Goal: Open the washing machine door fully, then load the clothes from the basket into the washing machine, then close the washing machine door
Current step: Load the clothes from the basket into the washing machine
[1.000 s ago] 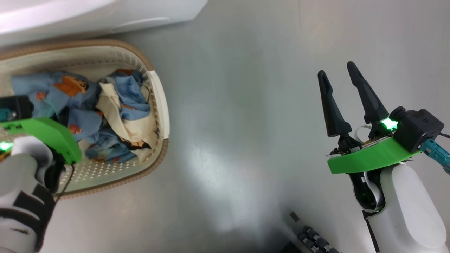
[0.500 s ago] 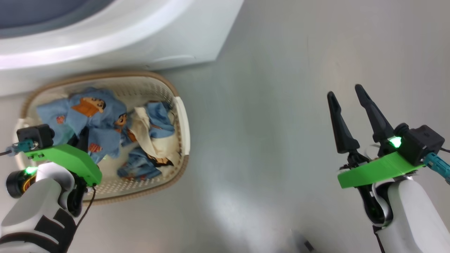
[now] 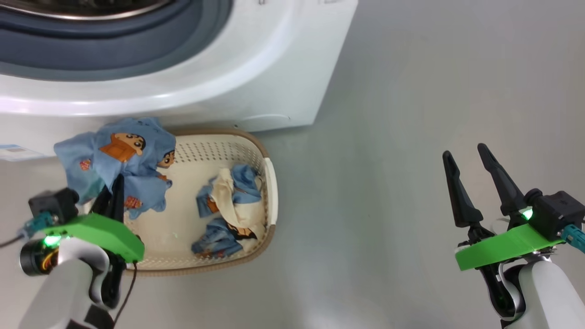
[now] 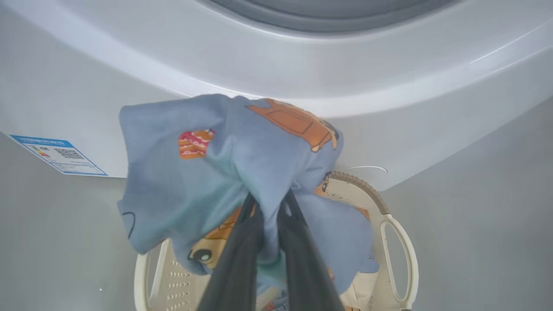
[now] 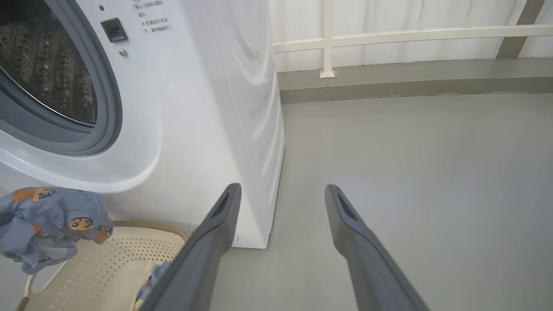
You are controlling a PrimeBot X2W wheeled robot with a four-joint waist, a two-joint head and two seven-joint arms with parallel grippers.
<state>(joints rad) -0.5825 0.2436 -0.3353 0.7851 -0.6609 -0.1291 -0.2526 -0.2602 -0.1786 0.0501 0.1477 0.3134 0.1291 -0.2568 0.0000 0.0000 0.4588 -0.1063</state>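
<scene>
My left gripper is clenched on a blue garment, raised above the basket for the drum, while my right gripper is released, aside over the floor.

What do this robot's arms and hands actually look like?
The left gripper and right gripper each have two long tapering black fingers on a bright green plate with a glowing green light. A black box with a teal plug sits beside each. The forearms are smooth white shells.
</scene>
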